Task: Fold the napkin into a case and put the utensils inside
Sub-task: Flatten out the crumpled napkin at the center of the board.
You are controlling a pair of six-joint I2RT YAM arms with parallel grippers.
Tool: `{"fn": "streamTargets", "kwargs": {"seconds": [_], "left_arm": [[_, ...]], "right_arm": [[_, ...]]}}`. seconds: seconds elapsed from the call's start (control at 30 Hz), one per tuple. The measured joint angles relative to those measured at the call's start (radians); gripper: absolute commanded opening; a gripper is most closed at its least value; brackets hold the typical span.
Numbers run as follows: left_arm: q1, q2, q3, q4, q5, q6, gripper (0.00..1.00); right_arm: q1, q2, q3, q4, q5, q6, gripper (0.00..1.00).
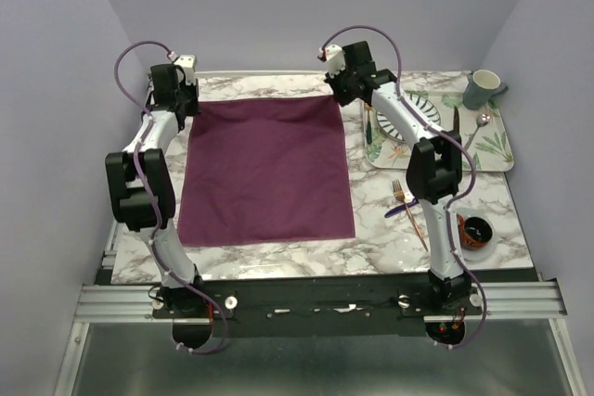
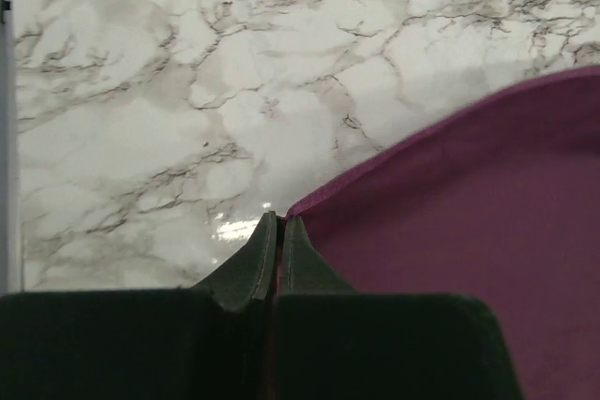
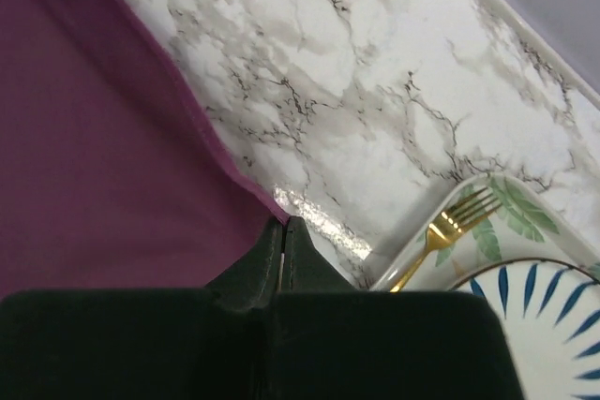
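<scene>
The plum-purple napkin (image 1: 267,169) is held up off the marble table by its two far corners. My left gripper (image 1: 186,99) is at its far left corner. In the left wrist view the jaws (image 2: 278,222) are shut with the napkin's corner (image 2: 469,222) pinched between them. My right gripper (image 1: 342,92) is at the far right corner. In the right wrist view it (image 3: 284,224) is shut on the tip of the napkin's corner (image 3: 94,156). The copper fork (image 1: 411,215) and dark blue knife (image 1: 399,210) lie crossed on the table right of the napkin. No case shows.
A leaf-patterned tray (image 1: 497,150) at the back right holds a plate (image 1: 408,118), a gold fork (image 3: 441,231), a silver spoon (image 1: 480,125) and a grey mug (image 1: 483,88). A small dark bowl (image 1: 475,231) stands near the front right edge.
</scene>
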Motion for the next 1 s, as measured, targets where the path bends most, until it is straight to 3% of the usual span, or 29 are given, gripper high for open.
{"fn": "streamTargets", "kwargs": {"seconds": [0.27,0.5,0.77,1.0], "left_arm": [[0.011,0.259,0.173,-0.021,0.066,0.0,0.0],[0.036,0.267,0.193,-0.055,0.109,0.006,0.0],[0.062,0.223,0.142,-0.11,0.138,0.069,0.0],[0.077,0.226,0.153,-0.114,0.166,0.069,0.0]], "right_arm": [[-0.001,0.137,0.034,0.05,0.018,-0.033,0.01],[-0.005,0.135,0.024,0.098,0.022,-0.043,0.01],[-0.007,0.07,-0.103,0.11,0.022,-0.074,0.01],[-0.007,0.095,-0.04,0.132,0.051,-0.073,0.01]]}}
